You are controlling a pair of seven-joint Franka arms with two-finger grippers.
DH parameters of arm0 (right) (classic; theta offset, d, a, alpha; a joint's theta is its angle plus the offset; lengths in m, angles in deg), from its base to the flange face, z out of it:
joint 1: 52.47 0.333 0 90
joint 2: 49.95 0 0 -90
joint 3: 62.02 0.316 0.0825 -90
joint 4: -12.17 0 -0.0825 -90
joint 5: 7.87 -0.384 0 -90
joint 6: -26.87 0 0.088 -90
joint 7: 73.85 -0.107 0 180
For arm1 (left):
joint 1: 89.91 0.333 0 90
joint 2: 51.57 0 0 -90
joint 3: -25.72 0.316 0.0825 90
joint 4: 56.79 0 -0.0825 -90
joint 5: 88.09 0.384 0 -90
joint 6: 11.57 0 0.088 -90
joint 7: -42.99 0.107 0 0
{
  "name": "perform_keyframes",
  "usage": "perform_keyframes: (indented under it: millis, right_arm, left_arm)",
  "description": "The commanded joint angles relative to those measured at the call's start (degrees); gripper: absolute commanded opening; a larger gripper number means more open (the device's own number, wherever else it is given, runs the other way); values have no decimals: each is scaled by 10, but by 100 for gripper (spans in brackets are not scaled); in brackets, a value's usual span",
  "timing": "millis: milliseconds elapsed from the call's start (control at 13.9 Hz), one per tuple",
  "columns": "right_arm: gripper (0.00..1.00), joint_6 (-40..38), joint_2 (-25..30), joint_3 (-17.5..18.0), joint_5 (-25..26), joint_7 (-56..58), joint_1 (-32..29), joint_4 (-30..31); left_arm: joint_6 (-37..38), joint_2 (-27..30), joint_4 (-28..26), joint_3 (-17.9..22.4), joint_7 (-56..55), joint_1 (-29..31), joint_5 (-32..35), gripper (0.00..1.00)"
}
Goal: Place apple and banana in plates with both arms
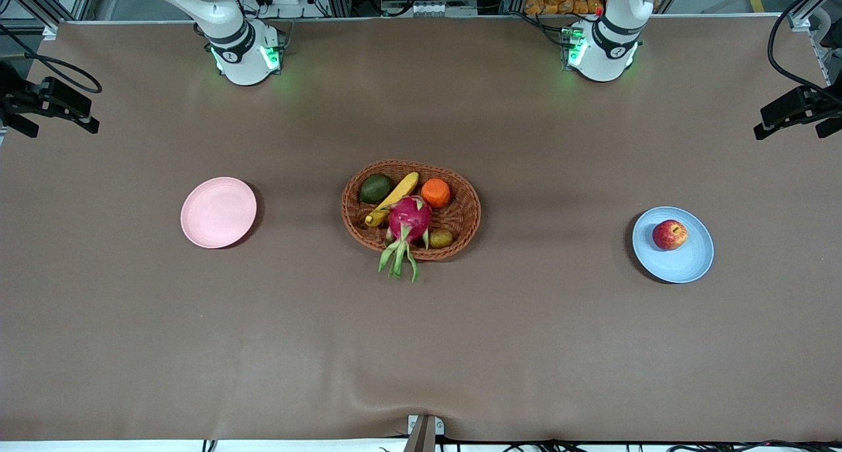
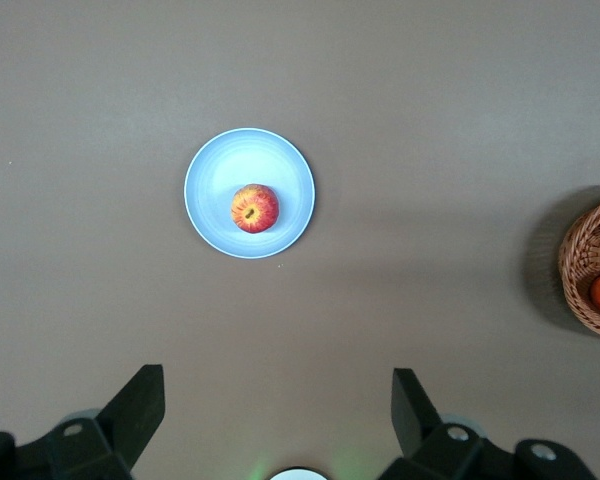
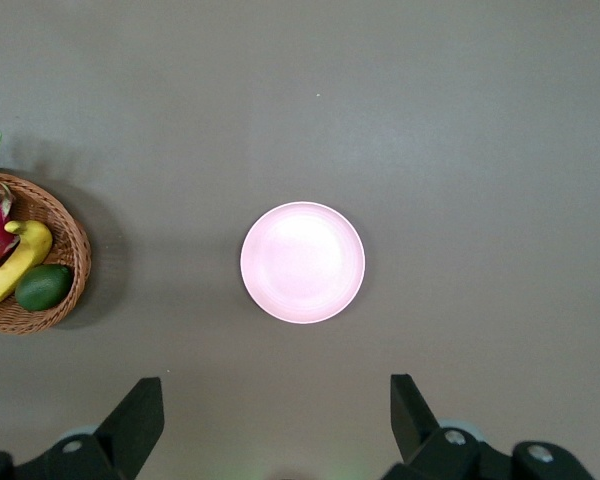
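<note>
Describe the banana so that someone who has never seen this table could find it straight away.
Start at the oval wicker basket in the middle of the brown table, between the pink plate and the blue plate. The banana lies in it, between the green avocado and the orange fruit, just above the magenta dragon fruit. It is the only long, curved, yellow fruit there.
</note>
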Motion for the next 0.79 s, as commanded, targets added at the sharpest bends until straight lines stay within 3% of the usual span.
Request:
perform_keyframes:
  millis: [0,721]
  right_arm:
    - [100,-1,9,-1,-1,1,0,0]
    - [100,-1,9,-2,-1,1,-4,-6]
  left_arm:
    - [2,-2,4,0,10,0,11,100]
    - [2,-6,6,0,3,-3,11,100]
